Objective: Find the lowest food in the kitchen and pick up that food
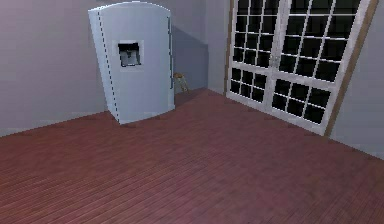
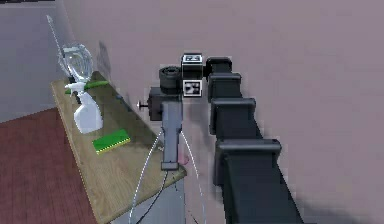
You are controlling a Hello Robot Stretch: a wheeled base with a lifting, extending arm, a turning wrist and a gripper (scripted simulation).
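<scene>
A pale blue fridge with a dispenser in its door stands against the far wall in the forward view. A small tan thing lies on the floor beside it, too small to name. In the arm side view my arm rises from the bottom edge, with two white marker squares at its far end. The gripper hangs left of them, over the near end of a wooden counter. I cannot tell whether it holds anything.
On the counter stand a white spray bottle, a flat green thing and a clear glass vessel. Glazed double doors fill the forward view's right. Red plank floor stretches up to the fridge.
</scene>
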